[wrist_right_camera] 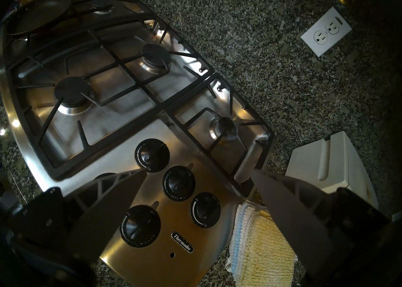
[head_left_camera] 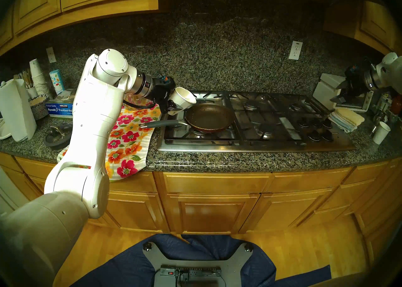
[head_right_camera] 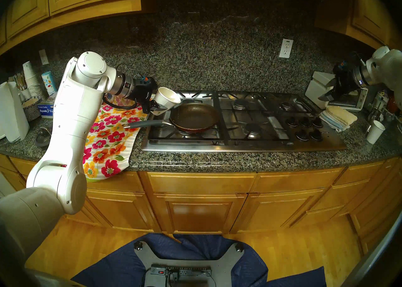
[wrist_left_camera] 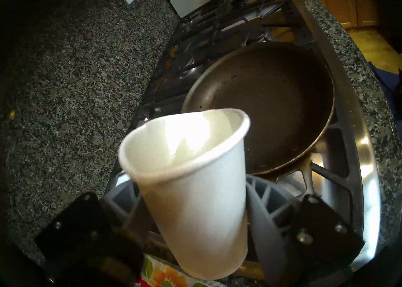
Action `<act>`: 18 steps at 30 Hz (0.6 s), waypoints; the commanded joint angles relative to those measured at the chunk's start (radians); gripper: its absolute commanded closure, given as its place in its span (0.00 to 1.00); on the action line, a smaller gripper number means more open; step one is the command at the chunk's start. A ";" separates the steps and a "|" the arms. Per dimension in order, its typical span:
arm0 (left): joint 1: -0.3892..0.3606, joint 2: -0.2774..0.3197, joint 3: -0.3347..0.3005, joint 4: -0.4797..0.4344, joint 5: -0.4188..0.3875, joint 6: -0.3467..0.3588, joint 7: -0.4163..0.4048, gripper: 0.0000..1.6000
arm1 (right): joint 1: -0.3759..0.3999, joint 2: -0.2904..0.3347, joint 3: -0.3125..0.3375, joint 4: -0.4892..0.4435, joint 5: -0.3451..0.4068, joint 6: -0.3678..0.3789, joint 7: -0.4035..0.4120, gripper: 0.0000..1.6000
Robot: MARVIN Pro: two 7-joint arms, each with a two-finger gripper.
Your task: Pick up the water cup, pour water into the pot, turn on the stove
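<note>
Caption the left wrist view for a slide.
Left gripper holds the water cup, tipped toward the pot on the stove.

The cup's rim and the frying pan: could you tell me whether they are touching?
Apart. In the head view the cup, tilted in the left gripper, hangs above the frying pan with stove showing between.

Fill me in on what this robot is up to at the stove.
The left gripper is clamped on a white paper cup, tilted with its mouth toward the frying pan on the front left burner of the gas cooktop. No stream of water is visible, and the pan's dark inside shows only a few specks. The right gripper hangs open above the black knobs, touching none of them. No flame shows on any burner.
</note>
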 commanded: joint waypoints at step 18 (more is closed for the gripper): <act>-0.120 0.020 0.057 0.034 -0.012 -0.093 0.003 0.51 | 0.032 -0.002 -0.001 0.024 0.002 -0.001 -0.003 0.00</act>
